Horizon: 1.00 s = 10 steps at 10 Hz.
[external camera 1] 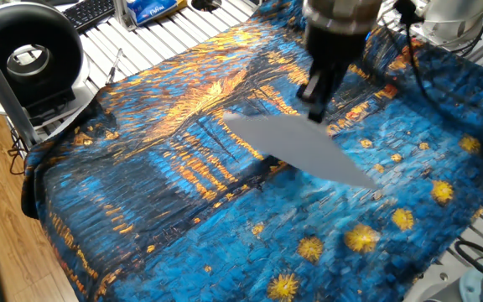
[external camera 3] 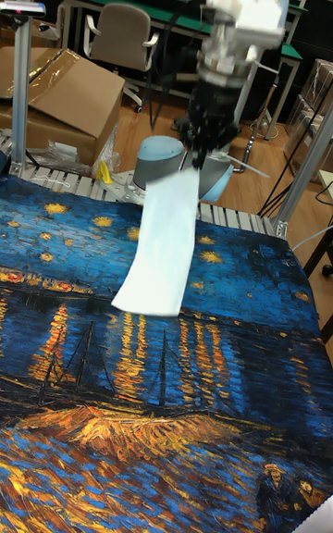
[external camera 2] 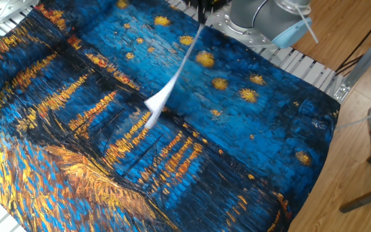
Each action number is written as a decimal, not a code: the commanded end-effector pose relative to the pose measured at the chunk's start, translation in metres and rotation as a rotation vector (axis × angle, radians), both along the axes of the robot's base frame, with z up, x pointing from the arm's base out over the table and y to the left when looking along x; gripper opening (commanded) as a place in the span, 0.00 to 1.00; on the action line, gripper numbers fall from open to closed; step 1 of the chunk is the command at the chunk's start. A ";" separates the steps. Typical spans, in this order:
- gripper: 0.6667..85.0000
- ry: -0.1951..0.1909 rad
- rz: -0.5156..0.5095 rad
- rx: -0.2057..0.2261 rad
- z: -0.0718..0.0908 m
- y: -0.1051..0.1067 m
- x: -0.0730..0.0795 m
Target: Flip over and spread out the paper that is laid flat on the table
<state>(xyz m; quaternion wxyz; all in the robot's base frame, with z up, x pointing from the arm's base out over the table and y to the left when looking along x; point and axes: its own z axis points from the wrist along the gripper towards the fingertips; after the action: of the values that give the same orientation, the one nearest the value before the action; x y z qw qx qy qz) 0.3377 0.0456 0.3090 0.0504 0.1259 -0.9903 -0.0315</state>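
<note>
The white paper (external camera 3: 162, 241) hangs in the air by one edge, pinched in my gripper (external camera 3: 196, 163), which is shut on it. The sheet slopes down from the fingers, and its free lower edge reaches the blue-and-orange cloth of the table (external camera 3: 231, 348) or hovers just over it. In one fixed view the paper (external camera 1: 304, 147) looks grey and slants right below the gripper (external camera 1: 315, 113). In the other fixed view the paper (external camera 2: 169, 87) appears nearly edge-on, a thin strip running down from the gripper (external camera 2: 201, 14) at the top edge.
A black ring-shaped device (external camera 1: 25, 59) on a white base stands at the left beyond the cloth, with a keyboard (external camera 1: 90, 13) behind it. Cables (external camera 1: 443, 75) trail at the right. A cardboard box (external camera 3: 60, 98) and a chair (external camera 3: 120, 38) stand behind the table.
</note>
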 end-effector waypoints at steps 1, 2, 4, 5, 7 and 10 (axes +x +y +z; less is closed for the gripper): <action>0.00 0.101 0.014 0.050 0.065 0.001 -0.018; 0.00 0.120 0.024 0.077 0.075 0.004 -0.019; 0.00 0.129 0.049 0.094 0.077 0.008 -0.021; 0.00 0.126 0.049 0.095 0.074 0.012 -0.021; 0.00 0.148 0.035 0.189 0.075 0.042 -0.027; 0.00 0.177 0.021 0.294 0.079 0.077 -0.038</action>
<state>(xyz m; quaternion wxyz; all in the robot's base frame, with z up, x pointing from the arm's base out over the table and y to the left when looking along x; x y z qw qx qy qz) 0.3083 0.0919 0.3818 0.1142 0.1420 -0.9733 -0.1394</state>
